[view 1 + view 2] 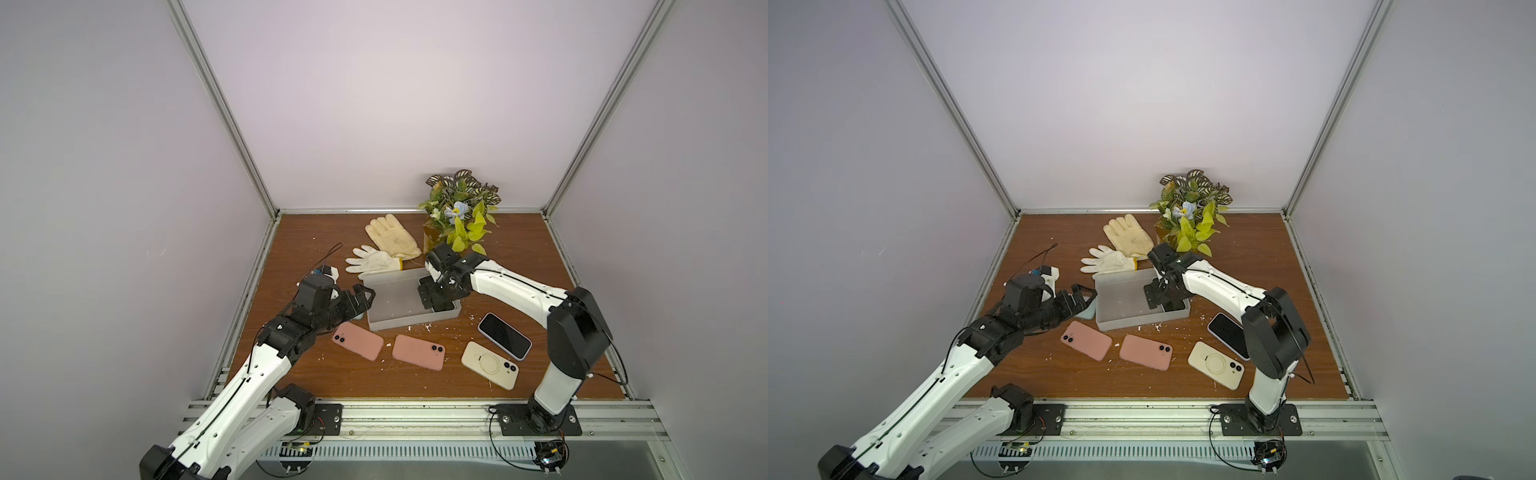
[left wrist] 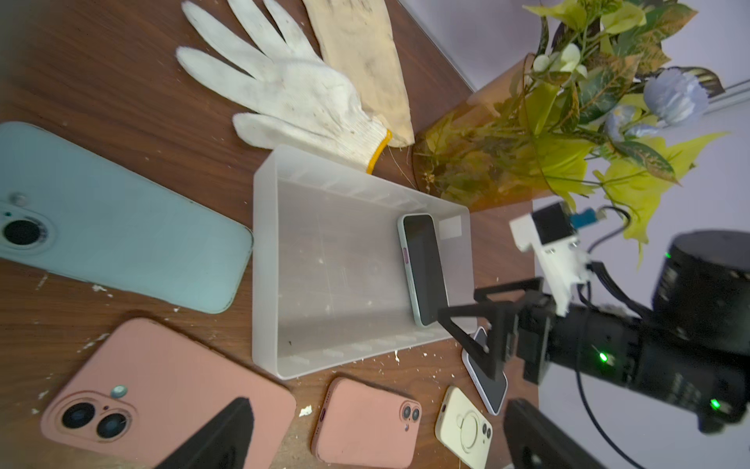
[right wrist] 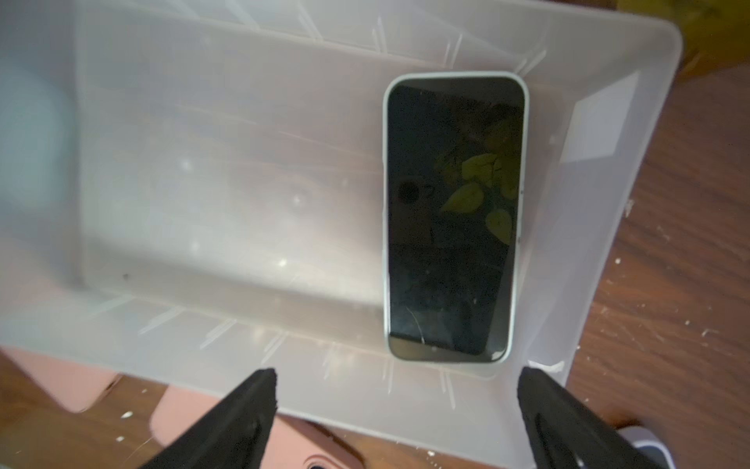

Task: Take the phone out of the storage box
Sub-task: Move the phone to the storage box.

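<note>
The storage box [image 1: 397, 326] [image 1: 1125, 321] is a translucent grey tray in mid-table. The phone [image 3: 452, 215] [image 2: 424, 268] lies screen up in a pale green case at the box's right end, along the short wall. My right gripper [image 3: 397, 377] [image 1: 432, 297] hangs open just above that end, fingers spread wider than the phone and holding nothing. In both top views it covers most of the phone. My left gripper [image 2: 379, 404] [image 1: 361, 299] is open and empty, raised beside the box's left wall.
A light blue phone [image 2: 121, 227] lies left of the box, under the left gripper. In front lie two pink phones [image 1: 357, 340] [image 1: 419, 351], a cream phone [image 1: 490, 365] and a white-edged phone [image 1: 504, 335]. Two gloves [image 1: 390, 237] [image 1: 372, 259] and a potted plant [image 1: 459, 216] stand behind.
</note>
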